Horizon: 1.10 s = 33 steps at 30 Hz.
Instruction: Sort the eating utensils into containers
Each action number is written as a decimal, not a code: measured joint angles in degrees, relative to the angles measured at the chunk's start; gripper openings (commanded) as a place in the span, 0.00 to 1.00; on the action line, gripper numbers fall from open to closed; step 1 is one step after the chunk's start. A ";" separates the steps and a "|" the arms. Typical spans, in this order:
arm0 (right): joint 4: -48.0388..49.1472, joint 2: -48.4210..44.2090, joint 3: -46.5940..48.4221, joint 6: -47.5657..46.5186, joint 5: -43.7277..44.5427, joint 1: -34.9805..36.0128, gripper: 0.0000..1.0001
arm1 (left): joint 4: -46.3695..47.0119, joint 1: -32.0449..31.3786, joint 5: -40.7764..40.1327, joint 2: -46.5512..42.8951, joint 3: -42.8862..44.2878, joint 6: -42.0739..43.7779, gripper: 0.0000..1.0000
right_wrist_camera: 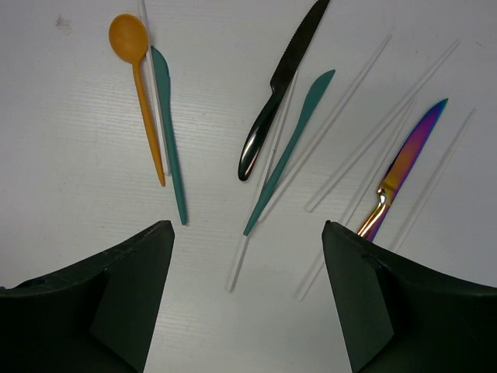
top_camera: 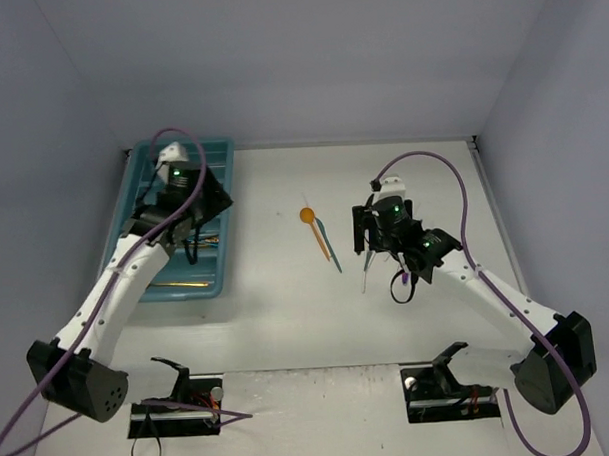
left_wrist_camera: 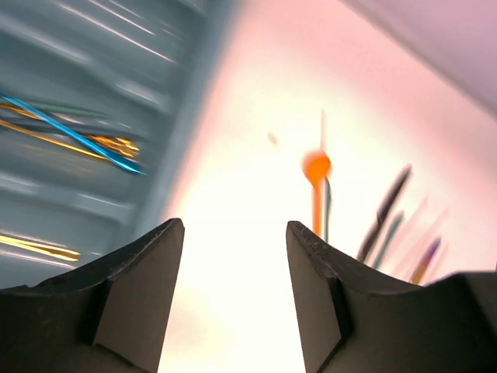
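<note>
Left claw [left_wrist_camera: 235, 233] gapes near tray [left_wrist_camera: 186, 101] holding, seemingly, utensils [left_wrist_camera: 78, 137].

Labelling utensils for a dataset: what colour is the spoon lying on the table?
Orange throughout; the slim orange spoon shows best in the right wrist view.

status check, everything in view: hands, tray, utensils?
left hand: open, empty
right hand: open, empty, above the table
teal tray: holds gold and blue utensils
orange spoon: flat on table, unsorted
black knife: flat on table, unsorted
teal knife by the spoon: flat on table
teal knife by the black knife: flat on table
iridescent knife: flat on table, handle end hidden by right hand
</note>
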 measured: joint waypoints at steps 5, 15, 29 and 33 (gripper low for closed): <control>0.09 -3.29 -0.45 0.28 1.78 -0.75 0.76 | -0.02 -12.91 -0.84 9.97 5.66 0.45 0.54; -1.00 -18.64 -6.91 1.10 3.29 -1.43 0.76 | -0.32 -19.99 -0.14 35.26 18.04 -0.60 0.54; -3.12 -22.23 -7.85 0.94 4.13 -1.50 0.76 | -0.40 -20.67 1.16 52.01 28.81 -2.29 0.54; -3.31 -22.38 -7.85 0.94 4.13 -1.50 0.76 | -0.40 -20.69 1.53 54.67 30.52 -2.51 0.54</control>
